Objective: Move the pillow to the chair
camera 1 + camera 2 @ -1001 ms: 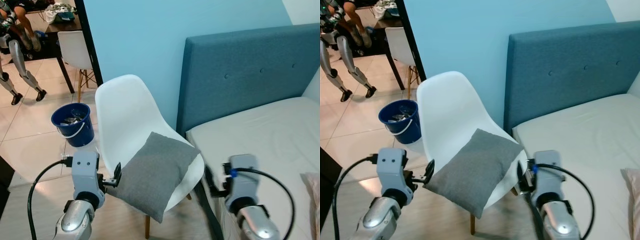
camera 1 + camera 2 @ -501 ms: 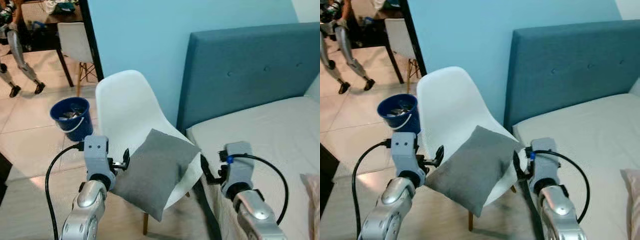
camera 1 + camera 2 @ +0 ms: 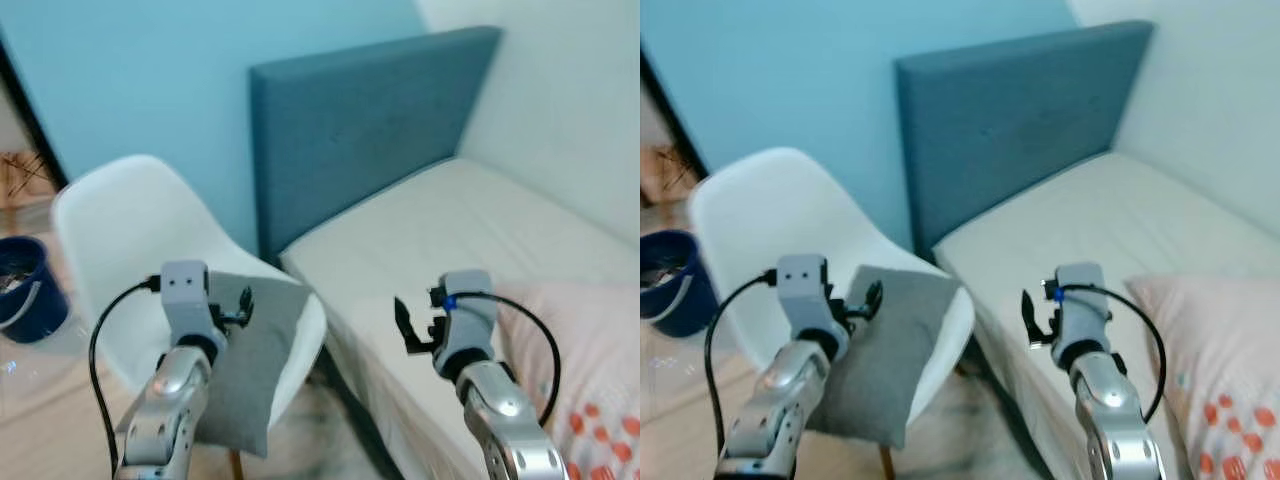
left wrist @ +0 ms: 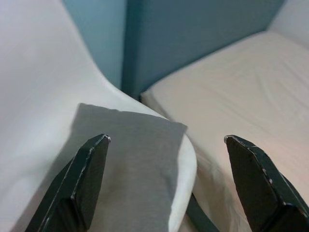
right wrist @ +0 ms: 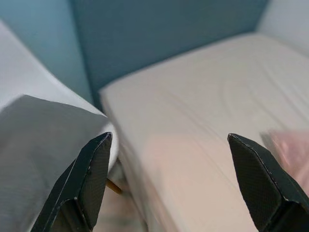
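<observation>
The grey pillow [image 3: 252, 350] lies on the white chair [image 3: 120, 240] seat, so my left gripper [image 3: 243, 305] and right gripper [image 3: 405, 325] hang spread and empty above it and the bed [image 3: 450, 230].

The chair [image 3: 120, 240] at the left of the frame is smooth white moulded plastic with a soft sheen. On its seat lies the pillow [image 3: 245, 360], matt grey woven cloth. The headboard [image 3: 370, 130] in the upper middle is teal fabric upholstery, matt and lightly tufted. The mattress [image 3: 1110, 220] wears a smooth cream sheet, faintly creased. At the lower right a pale pink cushion [image 3: 1220, 370] is printed cloth. Both arms look like brushed silver metal, with matt black plastic fingers [image 4: 84, 181]. At the left edge a bucket [image 3: 20, 290] looks like glossy blue plastic.
</observation>
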Available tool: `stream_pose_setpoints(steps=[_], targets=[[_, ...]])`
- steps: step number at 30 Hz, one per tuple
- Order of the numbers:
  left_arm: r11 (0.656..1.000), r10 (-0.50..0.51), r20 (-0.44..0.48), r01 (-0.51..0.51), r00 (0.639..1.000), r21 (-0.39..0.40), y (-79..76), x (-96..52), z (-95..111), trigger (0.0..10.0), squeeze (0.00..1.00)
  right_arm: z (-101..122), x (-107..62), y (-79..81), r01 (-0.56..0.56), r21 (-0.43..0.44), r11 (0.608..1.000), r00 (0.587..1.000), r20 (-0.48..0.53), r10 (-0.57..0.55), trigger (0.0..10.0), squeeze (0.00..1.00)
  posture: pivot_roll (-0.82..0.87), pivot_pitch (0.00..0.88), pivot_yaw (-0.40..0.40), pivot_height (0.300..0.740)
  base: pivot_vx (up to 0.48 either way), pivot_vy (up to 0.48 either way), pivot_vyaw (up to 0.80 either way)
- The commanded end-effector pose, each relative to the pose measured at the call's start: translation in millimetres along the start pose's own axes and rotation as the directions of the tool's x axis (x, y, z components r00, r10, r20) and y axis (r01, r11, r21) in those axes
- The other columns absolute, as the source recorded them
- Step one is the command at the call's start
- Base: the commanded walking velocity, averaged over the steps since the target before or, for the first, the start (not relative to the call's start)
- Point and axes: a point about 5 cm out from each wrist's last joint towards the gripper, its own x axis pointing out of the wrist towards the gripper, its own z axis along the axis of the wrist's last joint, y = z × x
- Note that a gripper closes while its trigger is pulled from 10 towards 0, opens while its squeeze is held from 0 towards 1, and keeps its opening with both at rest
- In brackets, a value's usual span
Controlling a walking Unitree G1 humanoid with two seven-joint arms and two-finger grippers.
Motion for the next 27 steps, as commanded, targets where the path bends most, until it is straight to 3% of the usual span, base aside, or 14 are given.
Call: stream_pose_setpoints(steps=[1, 17, 23, 27], targets=[[1.000, -0.004, -0.006, 0.004, 1.000, -0.012, -2.4, 1.0, -2.5, 10.0, 0.00, -2.9, 0.7, -3.8, 0.013, 0.002, 1.000, 1.000, -0.012, -0.013, 10.0, 0.00, -0.07, 0.056, -0.015, 0.740, 0.000, 0.000, -0.80], [0.998, -0.045, -0.021, 0.044, 0.999, -0.043, -6.6, 5.9, -3.0, 10.0, 0.00, -3.5, 1.0, -6.5, 0.017, 0.009, 1.000, 1.000, -0.014, -0.017, 10.0, 0.00, -0.08, 0.067, -0.015, 0.740, 0.000, 0.000, -0.80], [0.995, -0.058, -0.029, 0.055, 0.998, -0.087, -6.3, 6.8, -3.6, 10.0, 0.00, -3.3, 1.4, -6.3, 0.019, 0.013, 1.000, 1.000, -0.014, -0.018, 10.0, 0.00, -0.08, 0.070, -0.015, 0.740, 0.000, 0.000, -0.80], [0.985, -0.077, -0.034, 0.071, 0.996, -0.156, -6.0, 7.6, -3.7, 10.0, 0.00, -3.0, 1.3, -6.2, 0.017, 0.014, 1.000, 1.000, -0.013, -0.017, 10.0, 0.00, -0.08, 0.071, -0.013, 0.740, 0.000, 0.000, -0.80]])
